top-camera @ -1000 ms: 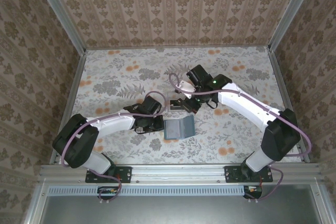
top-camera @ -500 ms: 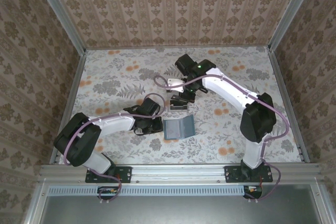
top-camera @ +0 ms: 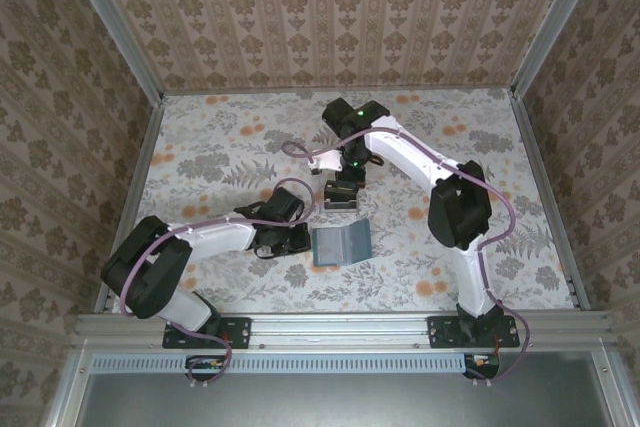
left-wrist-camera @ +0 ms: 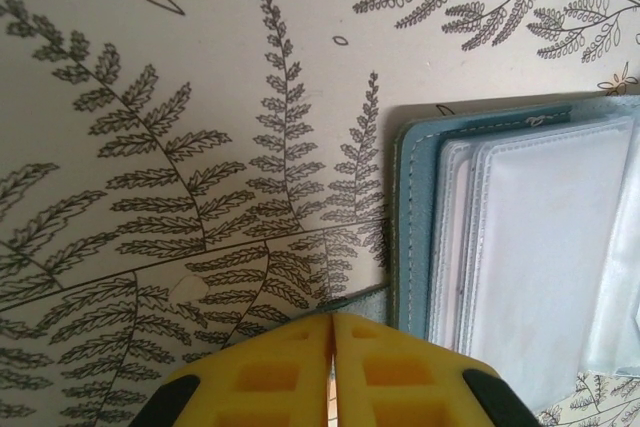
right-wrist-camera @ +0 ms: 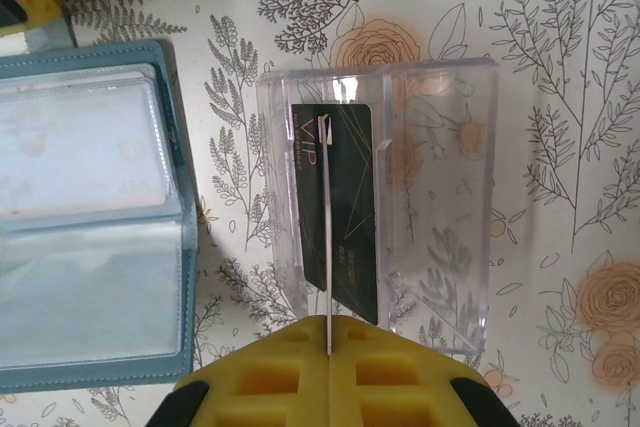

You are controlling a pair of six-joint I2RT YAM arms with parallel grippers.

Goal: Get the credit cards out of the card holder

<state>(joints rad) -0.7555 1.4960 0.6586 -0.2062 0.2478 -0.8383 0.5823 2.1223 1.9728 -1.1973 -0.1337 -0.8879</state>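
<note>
The card holder (top-camera: 340, 244) lies open on the table, teal outside (left-wrist-camera: 418, 217) with clear pockets inside (right-wrist-camera: 90, 247). My left gripper (top-camera: 293, 237) (left-wrist-camera: 333, 319) sits at its left edge, yellow fingers shut on the holder's small teal side tab (left-wrist-camera: 362, 299). My right gripper (top-camera: 347, 175) (right-wrist-camera: 328, 325) hangs over a clear plastic tray (top-camera: 340, 197) (right-wrist-camera: 440, 69) just beyond the holder. It is shut on a thin credit card (right-wrist-camera: 327, 232), seen edge-on and pointing down into the tray. A dark card marked VIP (right-wrist-camera: 352, 177) lies in the tray's near slot, under the held one.
The tray's far slot (right-wrist-camera: 440, 207) holds nothing. The flowered tablecloth (top-camera: 220, 147) is bare to the left and far side. Patterned walls with metal rails (top-camera: 150, 137) close in the table on three sides.
The right arm has swung its elbow and forearm left and toward the back while its gripper stays over the tray with the card. The left arm and the card holder have not moved.
</note>
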